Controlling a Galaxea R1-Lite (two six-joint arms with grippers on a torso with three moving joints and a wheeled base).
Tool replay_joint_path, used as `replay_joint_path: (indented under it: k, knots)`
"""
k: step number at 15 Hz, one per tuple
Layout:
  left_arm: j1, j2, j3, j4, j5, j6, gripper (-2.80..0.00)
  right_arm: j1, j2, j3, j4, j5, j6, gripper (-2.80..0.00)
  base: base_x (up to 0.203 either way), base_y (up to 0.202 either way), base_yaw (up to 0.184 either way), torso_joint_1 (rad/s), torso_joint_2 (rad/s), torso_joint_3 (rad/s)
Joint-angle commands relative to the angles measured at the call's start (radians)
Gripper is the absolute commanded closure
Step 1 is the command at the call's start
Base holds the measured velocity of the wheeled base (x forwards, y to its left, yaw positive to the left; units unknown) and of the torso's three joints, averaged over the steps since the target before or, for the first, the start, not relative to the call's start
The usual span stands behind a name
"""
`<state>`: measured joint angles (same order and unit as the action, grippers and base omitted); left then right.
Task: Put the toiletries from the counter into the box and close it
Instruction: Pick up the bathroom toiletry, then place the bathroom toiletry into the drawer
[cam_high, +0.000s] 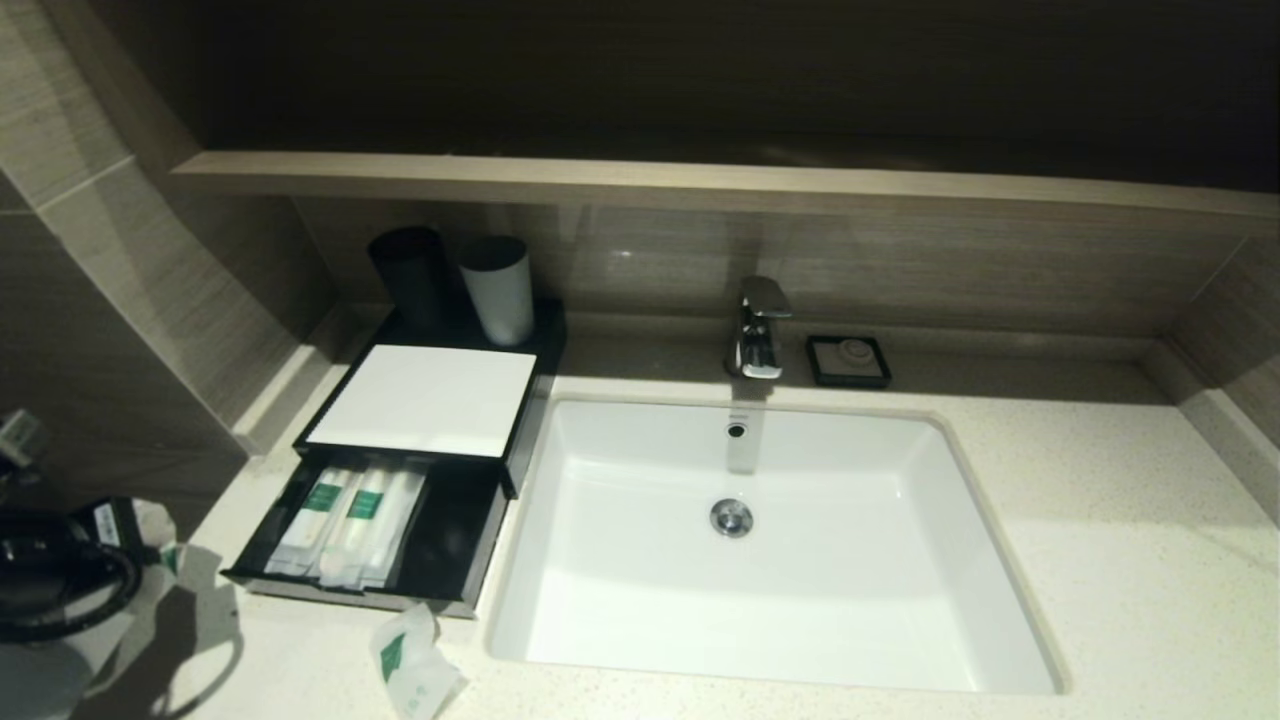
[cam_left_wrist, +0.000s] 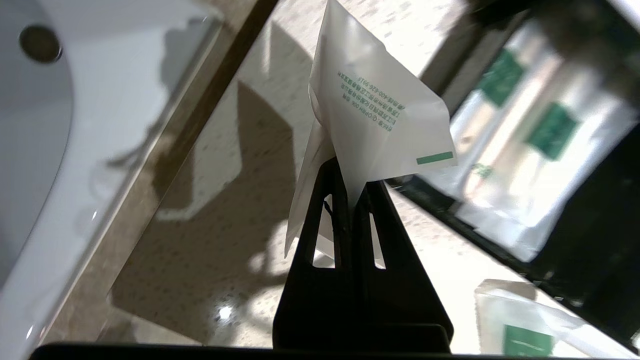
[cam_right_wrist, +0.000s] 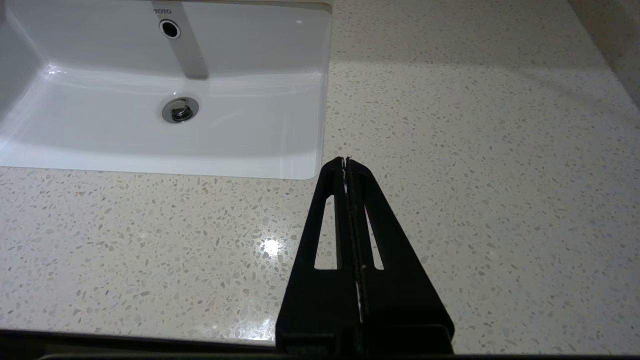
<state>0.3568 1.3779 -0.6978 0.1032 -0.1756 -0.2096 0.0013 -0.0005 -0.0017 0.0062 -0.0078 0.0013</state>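
Three long, narrow translucent sachets (cam_high: 352, 522) with green labels lay side by side in the open drawer (cam_high: 455, 545) of the low black box (cam_high: 520, 440), under its flat white top panel (cam_high: 425, 398). Sat at the left of the white rectangular sink basin (cam_high: 800, 600), on the off-white speckled stone counter (cam_high: 1130, 530). Lay crumpled on the counter just in front of the drawer: one more crinkly white sachet with a green mark (cam_high: 412, 665). Stood on the back of the box's top, behind the white panel: a dark grey cup (cam_high: 408, 272) and a white cup (cam_high: 497, 288).

Held low at the counter's left edge, beside the drawer: the left gripper (cam_left_wrist: 350, 192), black slotted fingers pressed together on a folded white sachet with fine green print (cam_left_wrist: 372, 112), pinched by its lower corner and lifted off the stone. Hung over bare counter to the right of the basin: the right gripper (cam_right_wrist: 346, 161), fingers closed flat against each other, holding nothing.
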Motion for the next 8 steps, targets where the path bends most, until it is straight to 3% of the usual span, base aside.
replay_joint_path:
  k: [1, 3, 8]
  knots:
    - [-0.032, -0.01, -0.073, 0.015, -0.026, -0.002, 0.0, 0.0, 0.001, 0.0, 0.0, 0.0, 0.0, 0.0, 0.0, 0.0, 0.0, 0.0, 0.0, 0.0]
    - [-0.078, 0.002, -0.142, 0.039, -0.04, -0.003, 0.0, 0.0, 0.001, 0.0, 0.0, 0.0, 0.0, 0.0, 0.0, 0.0, 0.0, 0.0, 0.0, 0.0]
    - [-0.319, 0.064, -0.327, 0.127, -0.026, -0.016, 0.0, 0.0, 0.001, 0.0, 0.0, 0.0, 0.0, 0.0, 0.0, 0.0, 0.0, 0.0, 0.0, 0.0]
